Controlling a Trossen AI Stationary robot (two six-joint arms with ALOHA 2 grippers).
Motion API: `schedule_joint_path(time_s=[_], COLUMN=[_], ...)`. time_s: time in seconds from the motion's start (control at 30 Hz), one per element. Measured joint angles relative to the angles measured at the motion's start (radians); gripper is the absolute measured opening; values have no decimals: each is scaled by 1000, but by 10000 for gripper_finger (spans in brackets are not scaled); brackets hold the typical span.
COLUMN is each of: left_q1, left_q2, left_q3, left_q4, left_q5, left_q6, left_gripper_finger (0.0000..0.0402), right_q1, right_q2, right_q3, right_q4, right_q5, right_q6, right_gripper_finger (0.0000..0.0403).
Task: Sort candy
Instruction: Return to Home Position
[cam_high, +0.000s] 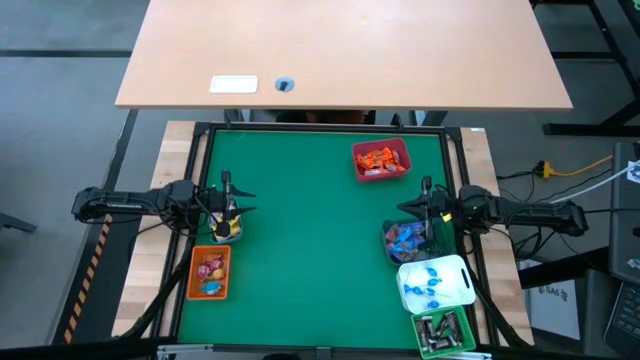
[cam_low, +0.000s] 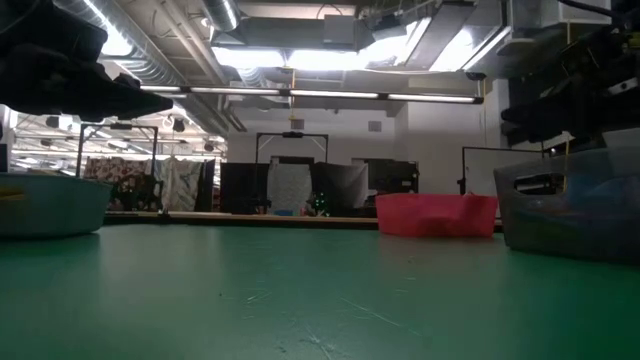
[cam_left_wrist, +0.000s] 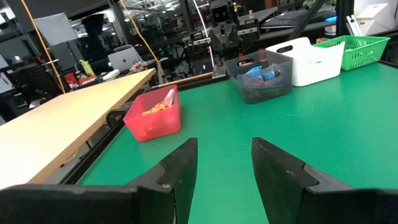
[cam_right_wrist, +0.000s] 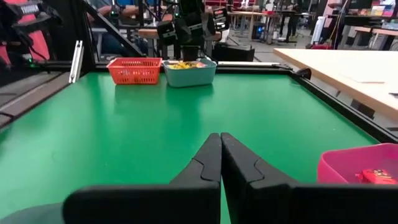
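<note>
The candy lies sorted in small bins on the green table (cam_high: 320, 250). Orange-red pieces fill the red bin (cam_high: 381, 160). Yellow ones (cam_right_wrist: 183, 64) sit in a pale bin (cam_right_wrist: 189, 73). Pink and blue ones lie in the orange bin (cam_high: 210, 272). Blue ones are in the grey bin (cam_high: 405, 241) and the white bin (cam_high: 435, 283), and dark brown ones in the green bin (cam_high: 445, 332). My left gripper (cam_left_wrist: 224, 146) hangs open and empty over the pale bin at the table's left. My right gripper (cam_right_wrist: 221, 138) is shut and empty above the grey bin at the right.
A light wooden desk (cam_high: 345, 50) stands beyond the table's far edge, with a white card (cam_high: 233, 84) on it. A black raised frame (cam_right_wrist: 323, 93) rims the table. The middle of the green surface is bare between the two rows of bins.
</note>
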Motion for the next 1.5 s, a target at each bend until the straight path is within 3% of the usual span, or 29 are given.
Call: schedule_joint_path(time_s=[0.77,1.5], left_q1=[0,0], left_q2=[0,0], left_q3=[0,0], left_q4=[0,0], left_q5=[0,0], left_q6=[0,0], left_gripper_finger=[141,141], right_q1=[0,0], right_q2=[-3,-125], right_q3=[0,0], right_q4=[-6,-6], right_q5=[28,27], right_q6=[-21,-21], right_gripper_finger=[1,1])
